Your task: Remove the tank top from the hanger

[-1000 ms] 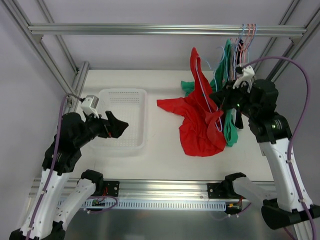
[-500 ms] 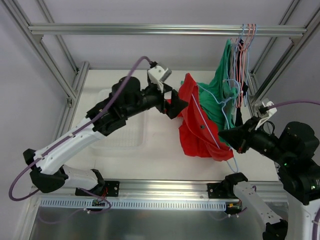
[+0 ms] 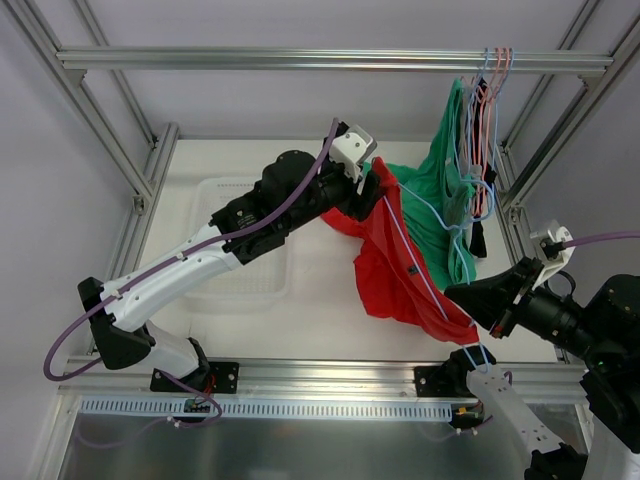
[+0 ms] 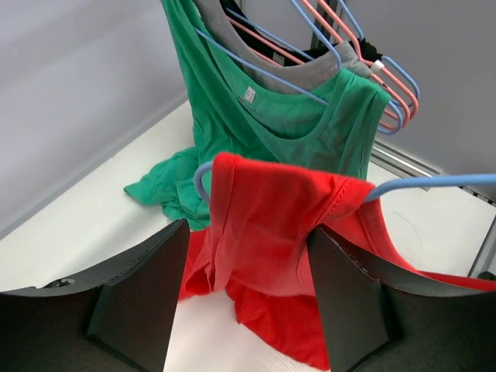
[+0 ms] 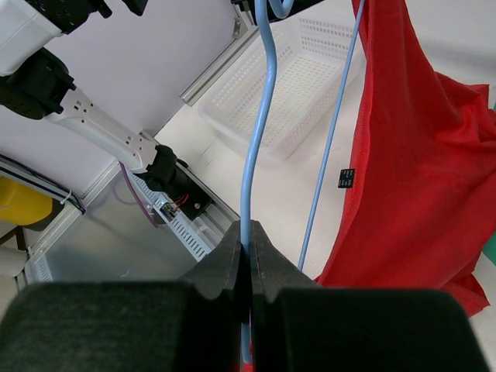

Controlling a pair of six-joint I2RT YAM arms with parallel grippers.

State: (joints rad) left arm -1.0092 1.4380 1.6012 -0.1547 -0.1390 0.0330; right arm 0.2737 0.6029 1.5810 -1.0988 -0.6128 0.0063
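Seen from above, the red tank top (image 3: 395, 270) hangs mid-frame over the tabletop (image 3: 320, 300) on a blue hanger (image 3: 432, 298). The left fingers (image 3: 376, 190) are at its upper end and the right fingers (image 3: 462, 298) at its lower right. In the left wrist view, the fingers are spread and released, flanking the top's shoulder (image 4: 263, 217). In the right wrist view, the fingers are clenched on the hanger wire (image 5: 260, 132) at bottom centre.

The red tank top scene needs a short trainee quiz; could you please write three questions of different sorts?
1. True or false: the right gripper is shut on the blue hanger.
2. What colour is the tank top between the open fingers of the left gripper? A green; B red; C grey.
3. Fill in: the left arm reaches over a white ____.
Key: 1 true; 2 B; 3 basket.
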